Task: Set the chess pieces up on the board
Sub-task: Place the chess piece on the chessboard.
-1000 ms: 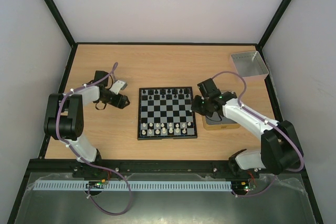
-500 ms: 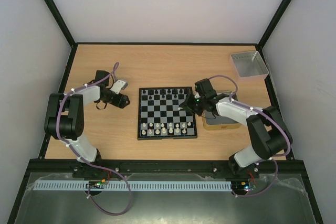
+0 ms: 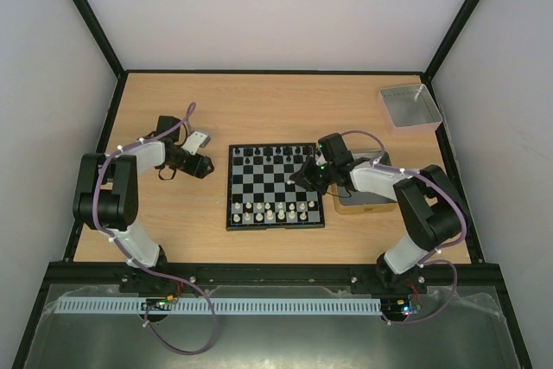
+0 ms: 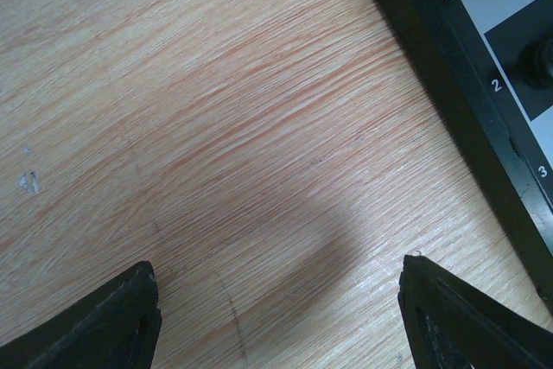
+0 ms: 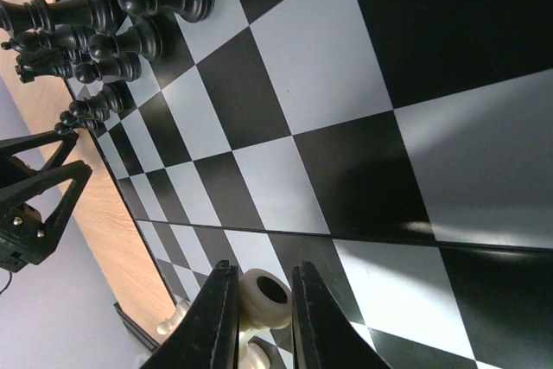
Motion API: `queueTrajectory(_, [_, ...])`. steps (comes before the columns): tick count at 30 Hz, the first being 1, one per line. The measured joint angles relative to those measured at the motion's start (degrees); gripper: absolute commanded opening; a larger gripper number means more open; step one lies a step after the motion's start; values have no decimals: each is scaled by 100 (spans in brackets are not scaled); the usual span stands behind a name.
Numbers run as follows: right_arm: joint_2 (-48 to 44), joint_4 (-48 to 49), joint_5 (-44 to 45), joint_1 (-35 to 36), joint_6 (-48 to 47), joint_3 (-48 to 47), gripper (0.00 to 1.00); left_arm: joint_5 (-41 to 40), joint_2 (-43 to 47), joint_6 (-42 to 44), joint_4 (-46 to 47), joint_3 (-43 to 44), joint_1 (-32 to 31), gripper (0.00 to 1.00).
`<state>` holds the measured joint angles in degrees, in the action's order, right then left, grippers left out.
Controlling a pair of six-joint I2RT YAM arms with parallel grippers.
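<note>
The right gripper (image 5: 264,274) has its two dark fingers (image 5: 218,317) drawn in close on a small cream chess piece (image 5: 263,297), pinching it by the sides so that its round base faces the wrist camera; I can't make out which piece it is, or whether it touches the square beneath. From above, that gripper sits low over the right-hand side of the board (image 3: 268,184), between the white pieces (image 3: 275,209) and the black ones, and the arm reaches in across the tan-rimmed tray (image 3: 367,206) that lies just beside the board's right edge. The squares straight under the wrist camera are bare, with the black pieces (image 5: 130,30) crowded along the far side of the board in two rows. Over on the other side, the left gripper (image 4: 276,270) hangs with its jaws spread wide and nothing between them, only the wood grain of the table (image 4: 216,127) below; the board's black rim with its printed row numbers cuts across the corner of that view, so the gripper is near the board's left edge but apart from it. A grey metal tray (image 3: 410,107) sits at the table's far right corner, well away from both arms.
</note>
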<state>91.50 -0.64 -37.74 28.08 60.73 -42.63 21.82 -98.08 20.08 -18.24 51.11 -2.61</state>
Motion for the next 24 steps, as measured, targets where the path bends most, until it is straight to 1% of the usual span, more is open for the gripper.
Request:
queueTrajectory(10, [116,153,-225,0,168,20,10,-2,0,0,0,0,0,76])
queueTrajectory(14, [116,232,-271,0,271,83,13,-2,0,2,0,0,0,76])
queueTrajectory(24, [118,313,-374,0,446,199,13,-2,0,0,0,0,0,76])
